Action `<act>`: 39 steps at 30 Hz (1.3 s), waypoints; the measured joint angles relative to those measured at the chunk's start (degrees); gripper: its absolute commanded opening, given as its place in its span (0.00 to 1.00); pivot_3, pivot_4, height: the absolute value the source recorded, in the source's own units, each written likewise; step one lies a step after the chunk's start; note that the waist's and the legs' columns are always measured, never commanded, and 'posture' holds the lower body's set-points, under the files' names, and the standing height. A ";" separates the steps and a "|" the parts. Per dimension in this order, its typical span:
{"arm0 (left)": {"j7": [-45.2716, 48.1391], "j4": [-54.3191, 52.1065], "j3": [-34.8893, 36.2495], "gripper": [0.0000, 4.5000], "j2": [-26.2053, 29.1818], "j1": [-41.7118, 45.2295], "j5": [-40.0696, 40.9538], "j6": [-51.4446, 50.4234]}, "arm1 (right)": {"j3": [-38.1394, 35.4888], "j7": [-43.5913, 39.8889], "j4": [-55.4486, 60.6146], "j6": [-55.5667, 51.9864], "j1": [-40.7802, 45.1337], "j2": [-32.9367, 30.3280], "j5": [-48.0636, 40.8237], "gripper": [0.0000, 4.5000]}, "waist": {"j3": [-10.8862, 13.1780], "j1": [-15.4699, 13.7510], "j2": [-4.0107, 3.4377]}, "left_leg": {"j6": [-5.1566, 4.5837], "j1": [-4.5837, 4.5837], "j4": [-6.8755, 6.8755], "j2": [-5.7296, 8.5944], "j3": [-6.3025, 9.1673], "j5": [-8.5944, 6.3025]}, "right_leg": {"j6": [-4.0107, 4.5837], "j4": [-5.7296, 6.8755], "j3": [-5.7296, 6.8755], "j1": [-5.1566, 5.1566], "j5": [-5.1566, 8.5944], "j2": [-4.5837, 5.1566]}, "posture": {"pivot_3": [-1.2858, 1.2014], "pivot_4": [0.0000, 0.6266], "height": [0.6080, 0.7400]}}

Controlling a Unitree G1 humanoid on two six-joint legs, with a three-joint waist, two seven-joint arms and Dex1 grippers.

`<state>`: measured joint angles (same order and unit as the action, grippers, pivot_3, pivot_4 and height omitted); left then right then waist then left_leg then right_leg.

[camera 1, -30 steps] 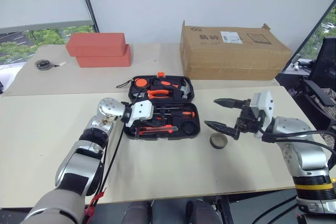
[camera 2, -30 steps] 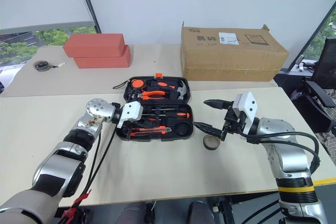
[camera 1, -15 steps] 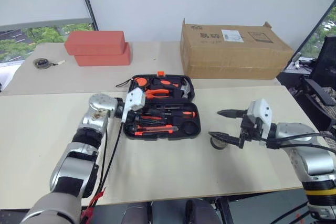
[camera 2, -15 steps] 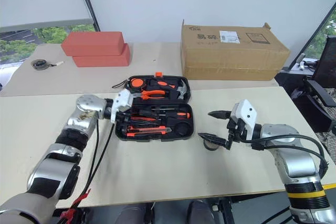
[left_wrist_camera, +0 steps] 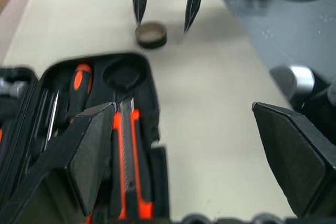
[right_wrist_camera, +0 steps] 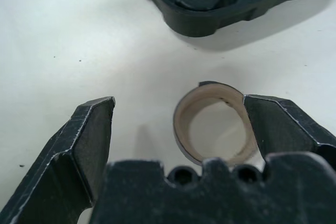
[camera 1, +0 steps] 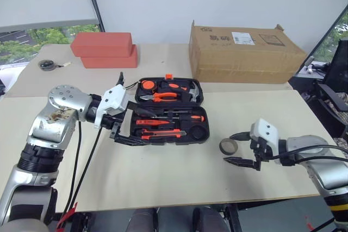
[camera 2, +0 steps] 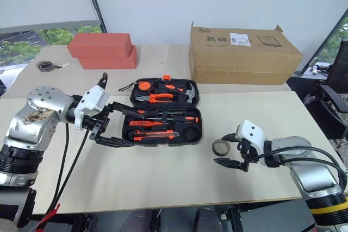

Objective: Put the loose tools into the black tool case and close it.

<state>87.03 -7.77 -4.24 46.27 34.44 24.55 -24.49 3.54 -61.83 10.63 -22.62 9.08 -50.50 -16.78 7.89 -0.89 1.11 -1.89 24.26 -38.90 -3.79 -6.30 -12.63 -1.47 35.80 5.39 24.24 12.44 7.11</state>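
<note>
Now the right gripper (camera 2: 230, 151), jaws wide, sits low just beside the tape roll (camera 2: 219, 146) on the table (camera 2: 163, 177), likely lining up a grab. Left gripper (camera 2: 120, 127) spread wide, empty, near the open tool case (camera 2: 163, 115). Cardboard box (camera 2: 244, 52) stands behind; nothing blocks.

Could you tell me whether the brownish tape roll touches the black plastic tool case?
Apart: in the right wrist view, bare table separates the tape roll from the case.

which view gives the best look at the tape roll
The right wrist view: the tape roll sits close up between the open right claw's fingers, hollow centre visible. Head views and the left wrist view show it small, beside the black tool case.
</note>
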 measured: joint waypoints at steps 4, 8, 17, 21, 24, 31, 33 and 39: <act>-2.47 -3.02 0.59 1.00 0.34 -1.56 1.42 -2.19 | 1.40 0.78 -0.81 0.06 0.03 0.71 1.81 0.71 | 0.01 0.16 0.01 | 0.00 0.01 0.03 0.05 -0.01 0.00 | -0.03 0.01 -0.02 0.03 -0.02 -0.05 | 0.52 0.24 0.80; -4.28 -4.58 0.91 1.00 0.84 -2.16 2.66 -3.48 | 2.04 0.84 -2.38 1.22 0.53 1.58 2.57 0.37 | 0.01 0.14 0.01 | 0.00 0.00 0.04 0.05 -0.02 0.00 | -0.03 0.01 -0.03 0.03 -0.01 -0.08 | 0.52 0.24 0.80; -5.93 -6.11 0.94 1.00 1.86 -3.31 4.31 -4.54 | 2.23 0.68 -4.35 2.59 1.02 2.22 3.03 0.01 | 0.01 0.12 0.01 | 0.00 0.00 0.03 0.05 -0.03 0.00 | -0.02 0.00 -0.04 0.02 -0.02 -0.07 | 0.52 0.24 0.80; -6.64 -6.58 0.94 1.00 2.19 -3.31 4.99 -4.84 | 2.22 0.78 -4.28 2.46 2.03 2.78 2.86 0.01 | 0.01 0.17 0.01 | 0.00 0.00 0.04 0.05 -0.04 0.00 | -0.02 0.01 -0.05 0.03 -0.02 -0.07 | 0.52 0.24 0.80; -7.57 -7.10 1.35 1.00 2.75 -3.65 5.37 -5.80 | 2.28 0.75 -3.83 1.41 6.91 2.90 2.53 0.01 | 0.02 0.51 -0.01 | 0.01 -0.04 0.04 0.04 -0.09 0.01 | -0.01 0.03 -0.14 0.07 -0.04 -0.08 | 0.52 0.24 0.80; -10.67 -9.20 3.92 1.00 3.63 -7.25 7.07 -6.95 | 6.50 0.21 -3.59 -1.99 22.17 7.56 2.69 0.01 | 0.03 0.58 0.00 | 0.09 -0.05 0.13 -0.05 -0.05 0.05 | 0.03 0.05 -0.10 0.09 -0.05 -0.17 | 0.52 0.24 0.80; -11.66 -9.88 4.37 1.00 3.67 -8.19 7.15 -7.11 | 8.32 -0.58 -4.00 -2.46 23.81 8.85 3.06 0.01 | 0.03 0.27 0.00 | 0.08 0.00 0.14 -0.01 -0.07 0.04 | 0.11 0.04 -0.06 0.07 -0.09 -0.16 | 0.52 0.24 0.80; -15.06 -12.35 7.12 1.00 4.11 -11.16 8.15 -8.85 | 14.59 -3.48 -7.49 -2.22 26.17 11.09 6.19 0.01 | 0.04 0.11 0.01 | 0.01 0.10 0.09 0.08 -0.15 -0.01 | 0.28 -0.05 -0.09 0.06 -0.19 -0.11 | 0.52 0.24 0.80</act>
<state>71.97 -20.12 2.89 50.38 23.28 32.71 -33.34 18.13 -65.31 3.13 -24.83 35.25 -39.41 -10.60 7.93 -0.78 1.12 -1.88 24.36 -38.81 -3.71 -6.45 -12.63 -1.19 35.75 5.30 24.30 12.25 6.99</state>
